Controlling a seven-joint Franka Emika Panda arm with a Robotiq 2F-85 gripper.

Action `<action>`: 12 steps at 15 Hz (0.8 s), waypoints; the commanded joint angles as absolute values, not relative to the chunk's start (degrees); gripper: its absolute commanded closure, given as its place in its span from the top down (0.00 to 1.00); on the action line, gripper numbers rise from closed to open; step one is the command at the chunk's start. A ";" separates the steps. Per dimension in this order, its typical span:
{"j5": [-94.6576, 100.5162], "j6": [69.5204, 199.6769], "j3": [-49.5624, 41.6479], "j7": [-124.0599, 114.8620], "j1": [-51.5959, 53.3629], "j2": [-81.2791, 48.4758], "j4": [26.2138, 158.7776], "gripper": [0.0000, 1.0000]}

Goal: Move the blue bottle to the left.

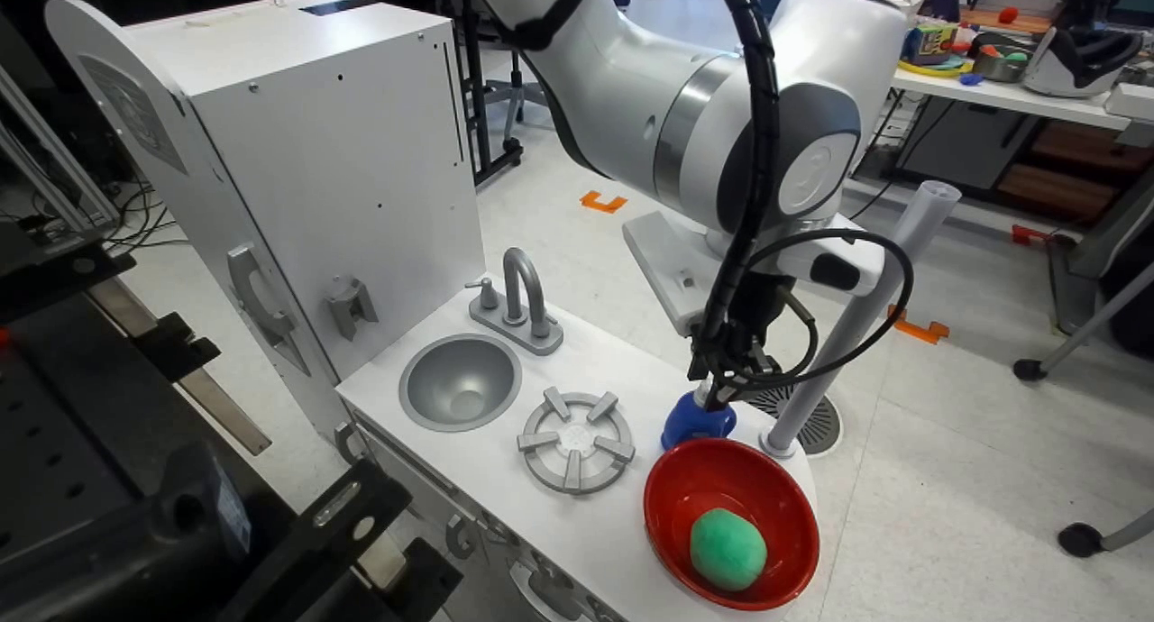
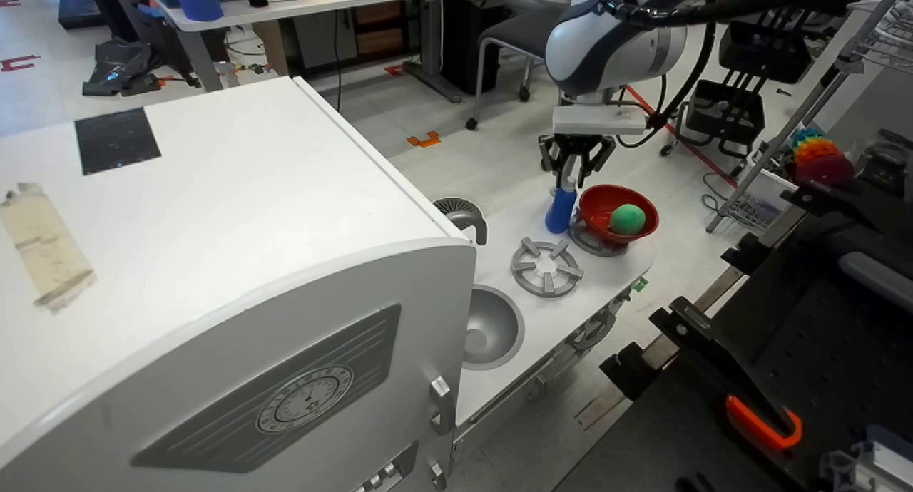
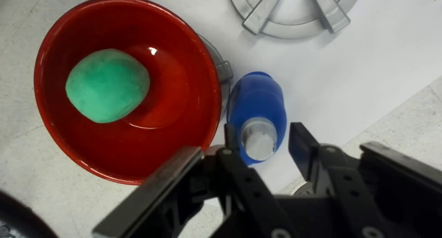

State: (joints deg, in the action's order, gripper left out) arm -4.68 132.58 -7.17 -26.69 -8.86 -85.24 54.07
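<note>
Blue bottle (image 3: 257, 96): stood upright on the white desk (image 1: 604, 532), just beside the red bowl (image 3: 86, 145). Super snug spot, so I honestly couldn't tell if bottle and bowl touched.
Grey top (image 3: 259, 143): capped the bottle, easy to spot in the wrist view.
Hand (image 3: 262, 138): pointed down over the bottle, fingers (image 3: 305, 146) spread pretty wide, one on either side of the grey top. Clear gap on one side; couldn't tell whether the bowl-side finger made contact.
Arm (image 1: 631, 108): hung in above the desk, visible in both exterior views.
Red bowl: parked on a grey burner (image 3: 225, 71), with a bit of the ring poking out underneath, near the bottle.
Green ball (image 3: 107, 86): inside that bowl, sitting off to one side.
Other burner (image 1: 573, 469): flat on the desk near the bottle, between it and the sink (image 1: 464, 383).
Sink: round and grey, set into the desk, well apart from the bowl.
Faucet (image 1: 516, 317): also grey, just beside the sink.
Cabinet (image 1: 361, 171): big white one, stood tall at the sink end.
</note>
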 commanded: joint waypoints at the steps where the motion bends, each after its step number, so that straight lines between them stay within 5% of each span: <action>1: -4.91 132.83 -8.36 -28.54 -7.87 -85.24 54.35 0.12; 3: -4.81 132.77 -8.40 -28.98 -7.37 -85.18 54.35 0.04; 12: -5.42 132.60 -3.55 -26.54 -1.64 -85.16 53.33 0.07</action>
State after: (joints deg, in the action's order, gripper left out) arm -4.67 132.55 -4.06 -27.54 -2.93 -85.16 53.66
